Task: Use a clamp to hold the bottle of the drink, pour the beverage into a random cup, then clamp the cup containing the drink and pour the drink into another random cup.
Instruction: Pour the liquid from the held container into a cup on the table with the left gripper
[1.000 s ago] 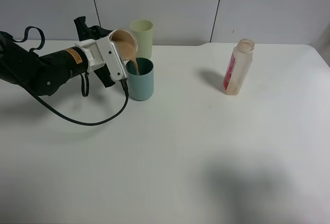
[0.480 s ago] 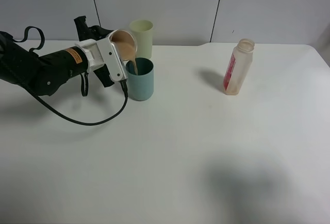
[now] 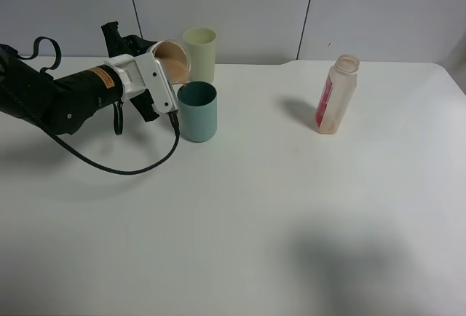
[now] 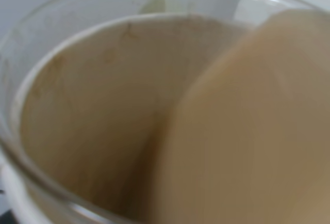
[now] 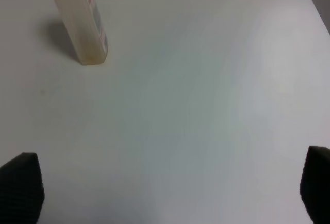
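In the exterior high view my left gripper (image 3: 162, 74) is shut on the cup containing the drink (image 3: 173, 58). That cup lies tilted on its side, its mouth over the rim of the teal tumbler (image 3: 197, 111). No stream shows between them. The left wrist view is filled by the cup's tan inside (image 4: 98, 105), with drink still in it. The bottle of the drink (image 3: 335, 96) stands upright and uncapped at the right, apart from both grippers. In the right wrist view the bottle (image 5: 81, 25) stands far beyond my right gripper (image 5: 167, 185), which is open and empty.
A pale yellow-green tumbler (image 3: 199, 48) stands just behind the teal one, close to the tilted cup. A black cable (image 3: 124, 170) loops over the white table (image 3: 240, 207) in front of the left arm. The right arm's shadow falls near the front edge.
The tan stream that ran from the tilted cup into the teal tumbler has stopped. The cup has tipped back and risen slightly. The right gripper stays open.
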{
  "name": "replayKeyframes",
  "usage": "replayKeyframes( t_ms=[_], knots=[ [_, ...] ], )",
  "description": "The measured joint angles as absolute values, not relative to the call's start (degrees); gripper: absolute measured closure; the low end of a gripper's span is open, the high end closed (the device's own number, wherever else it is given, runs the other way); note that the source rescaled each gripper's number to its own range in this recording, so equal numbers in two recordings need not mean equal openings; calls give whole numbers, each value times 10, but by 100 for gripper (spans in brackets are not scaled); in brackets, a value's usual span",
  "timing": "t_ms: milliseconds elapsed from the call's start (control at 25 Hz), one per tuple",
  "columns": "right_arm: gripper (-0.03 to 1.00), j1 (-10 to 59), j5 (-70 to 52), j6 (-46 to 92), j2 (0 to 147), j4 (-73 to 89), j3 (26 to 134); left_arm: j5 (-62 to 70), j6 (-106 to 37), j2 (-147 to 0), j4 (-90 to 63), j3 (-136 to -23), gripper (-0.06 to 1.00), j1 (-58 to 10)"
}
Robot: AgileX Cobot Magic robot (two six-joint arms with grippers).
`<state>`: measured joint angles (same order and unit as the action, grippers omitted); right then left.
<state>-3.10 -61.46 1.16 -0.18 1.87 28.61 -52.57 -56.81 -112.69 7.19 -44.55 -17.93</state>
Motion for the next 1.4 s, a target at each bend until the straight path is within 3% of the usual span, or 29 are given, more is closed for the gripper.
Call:
replayKeyframes(
  t_ms=[1400],
  knots=[
    [-3, -31, -615, 12, -2, 19, 286, -538, -611, -1127, 72, -445, 94, -179]
  ],
)
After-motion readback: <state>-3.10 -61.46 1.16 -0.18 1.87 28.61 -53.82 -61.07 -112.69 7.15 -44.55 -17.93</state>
